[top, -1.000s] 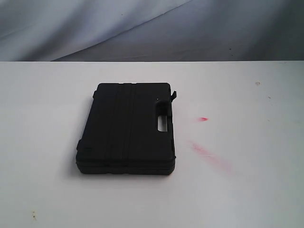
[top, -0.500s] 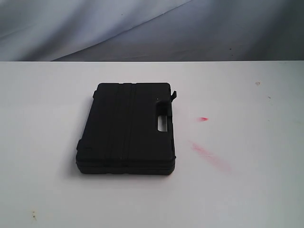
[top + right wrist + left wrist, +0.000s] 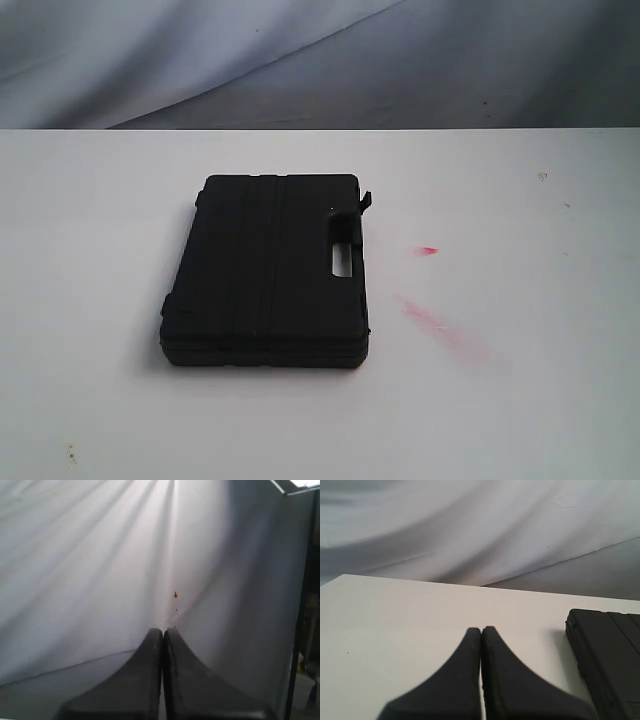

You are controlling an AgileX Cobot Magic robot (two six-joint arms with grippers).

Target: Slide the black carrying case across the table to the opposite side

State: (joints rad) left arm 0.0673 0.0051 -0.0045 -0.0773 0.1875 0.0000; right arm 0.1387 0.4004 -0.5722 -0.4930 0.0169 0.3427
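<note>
The table (image 3: 520, 400), wide and white, fills most of the exterior view, and nothing on it has changed over the last second. The black carrying case (image 3: 270, 270) lies exactly where it lay, flat with its ribbed lid up, a little left of the middle of that view. Neither arm has come into the exterior view either. That suggests the slide has not begun and the whole crossing is still to do.

The left gripper (image 3: 481, 630) has its jaws pressed together on nothing. Its wrist view looks out over bare tabletop, with a corner of the case at the edge of the picture, off to one side of the fingers and clearly apart from them. There is no contact yet. This arm looks the better placed to reach the case's near edge and push with closed fingers.

The right gripper (image 3: 163, 631) is likewise closed and empty. It faces only the draped grey cloth (image 3: 75, 555), with neither table nor case in its view, so how it stands relative to the case cannot be told.

The handle slot (image 3: 340, 260) sits toward the case's right side in the exterior view. Beyond it, well apart, are faint red smudges (image 3: 440, 325) on the tabletop.
</note>
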